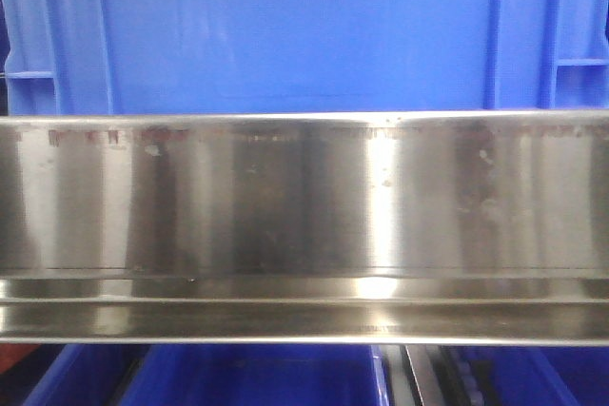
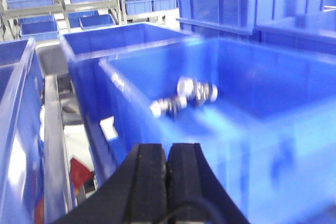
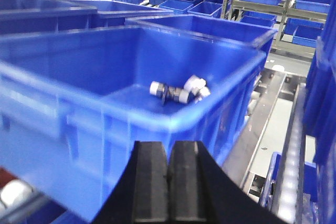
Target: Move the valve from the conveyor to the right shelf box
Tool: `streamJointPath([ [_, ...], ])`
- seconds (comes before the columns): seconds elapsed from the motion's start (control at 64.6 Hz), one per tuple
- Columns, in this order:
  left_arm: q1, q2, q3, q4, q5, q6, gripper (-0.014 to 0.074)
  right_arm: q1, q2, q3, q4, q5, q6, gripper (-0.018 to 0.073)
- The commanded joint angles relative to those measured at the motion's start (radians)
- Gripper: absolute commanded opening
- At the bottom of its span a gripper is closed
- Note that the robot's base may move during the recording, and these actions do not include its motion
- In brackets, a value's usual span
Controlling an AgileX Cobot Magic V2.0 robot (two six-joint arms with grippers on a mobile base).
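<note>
both claws, left (image 2: 167, 169) and right (image 3: 168, 174), are pressed closed and hold nothing. small silver valve fittings with white ends (image 3: 178, 92) lie inside the blue plastic box (image 3: 63, 108). retract clear of the box rim before turning.

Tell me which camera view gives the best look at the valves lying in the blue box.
The right wrist view: the valves lie sharp and unobstructed on the floor of the blue box. The left wrist view shows valves too, but motion-blurred. The front-facing view shows only a steel shelf rail and blue box walls, no valves.
</note>
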Motion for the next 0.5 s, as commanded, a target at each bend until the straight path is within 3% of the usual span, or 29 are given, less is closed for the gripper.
streamJointPath([
  [0.0, -0.004, -0.091, 0.077, -0.006, -0.029, -0.008, -0.0111, -0.007, -0.062, 0.078, -0.009, -0.051, -0.004, -0.0162],
  [0.217, -0.004, -0.231, 0.232, -0.006, -0.042, -0.008, -0.0111, -0.007, -0.182, 0.282, -0.009, -0.129, -0.004, -0.0162],
  [0.48, -0.004, -0.268, 0.326, -0.006, -0.101, -0.008, -0.0111, -0.007, -0.195, 0.357, -0.009, -0.182, -0.004, -0.0162],
])
